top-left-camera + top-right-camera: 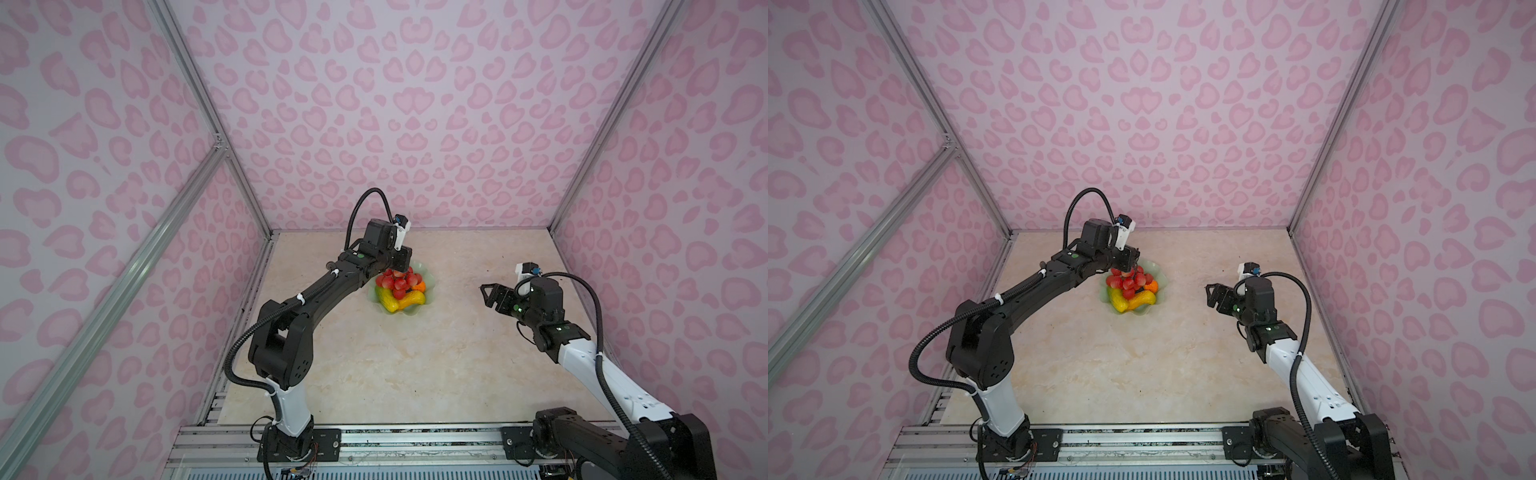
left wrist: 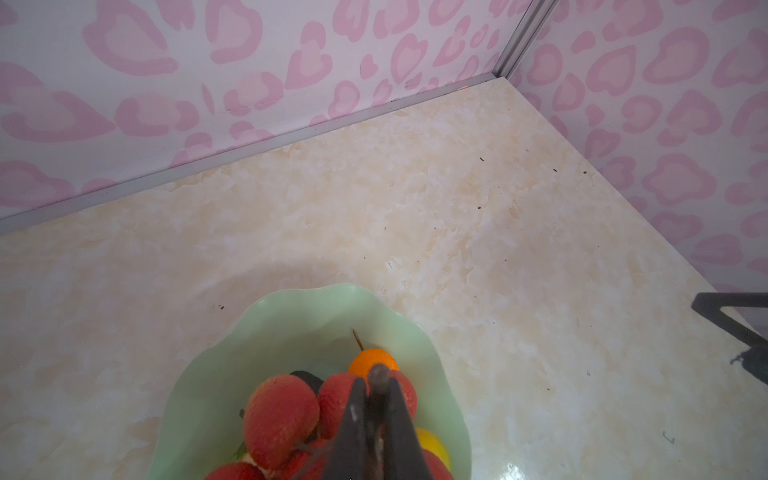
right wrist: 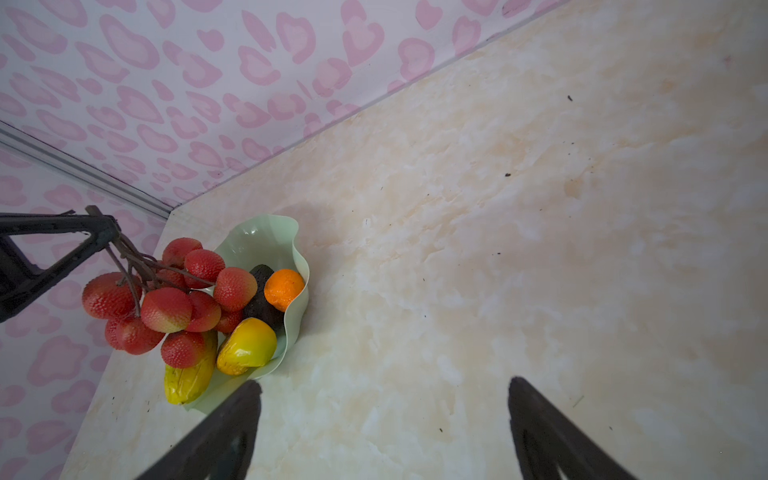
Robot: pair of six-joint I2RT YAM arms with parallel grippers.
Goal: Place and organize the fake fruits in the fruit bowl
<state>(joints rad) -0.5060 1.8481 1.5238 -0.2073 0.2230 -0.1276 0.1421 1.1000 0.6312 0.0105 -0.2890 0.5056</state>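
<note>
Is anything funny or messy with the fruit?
One thing: the bunch of red berries dangles by its stem from the shut left gripper, sitting high over the other fruits in the fruit bowl, not yet let go. Nothing has spilled onto the table.

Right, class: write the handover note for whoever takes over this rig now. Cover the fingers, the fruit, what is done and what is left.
Left gripper: fingers shut on the stem of the bunch of red berries, held over the fruit bowl.
Right gripper: open, empty, off to the bowl's side.
Done: orange ball, dark avocado, yellow-orange oblong and green-yellow oblong lie in the bowl.
Left: release the bunch, then probably tidy.
</note>
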